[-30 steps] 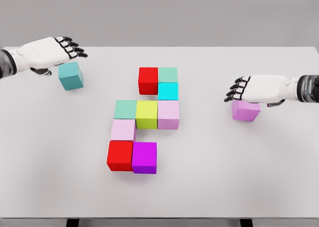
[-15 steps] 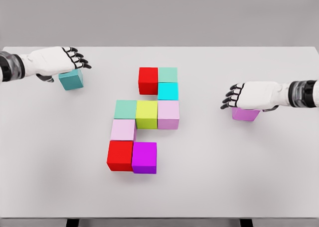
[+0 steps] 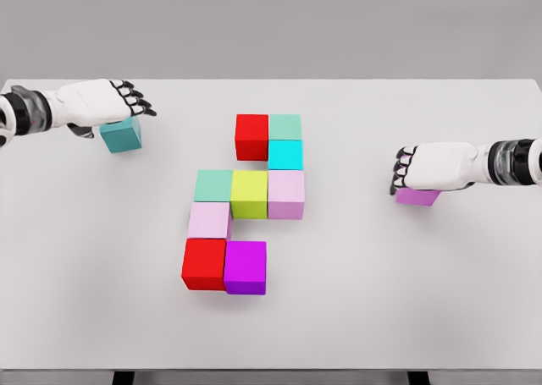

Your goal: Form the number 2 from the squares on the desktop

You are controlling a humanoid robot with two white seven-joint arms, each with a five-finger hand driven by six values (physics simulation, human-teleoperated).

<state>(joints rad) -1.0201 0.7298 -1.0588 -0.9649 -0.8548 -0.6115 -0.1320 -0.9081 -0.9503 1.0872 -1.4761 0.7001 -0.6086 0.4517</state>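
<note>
White rectangular desktop (image 3: 406,300), seen from above, bearing eleven coloured square blocks.

Central group, nine blocks set edge to edge:
- Top row: red cube (image 3: 251,136) with mint-green cube (image 3: 285,127) touching its right side.
- Below the mint one: cyan cube (image 3: 285,154).
- Middle row, left to right: sea-green cube (image 3: 213,185), yellow-green cube (image 3: 250,193), pale lilac cube (image 3: 286,194).
- Below the sea-green one: pale pink cube (image 3: 209,220).
- Bottom row: second red cube (image 3: 204,263) and magenta cube (image 3: 246,267), side by side.

Loose blocks, well apart from the group:
- Teal cube (image 3: 121,136), far left, near the rear edge.
- Violet cube (image 3: 417,196), right side of the desktop.

Hands:
- Left hand (image 3: 95,104), white with black fingertips, lies palm-down over the teal cube's upper left part, fingers extended. Whether it grips the cube cannot be told.
- Right hand (image 3: 434,167) lies over the violet cube, covering most of its top, fingers curled down at the cube's left side. A firm hold cannot be confirmed.
</note>
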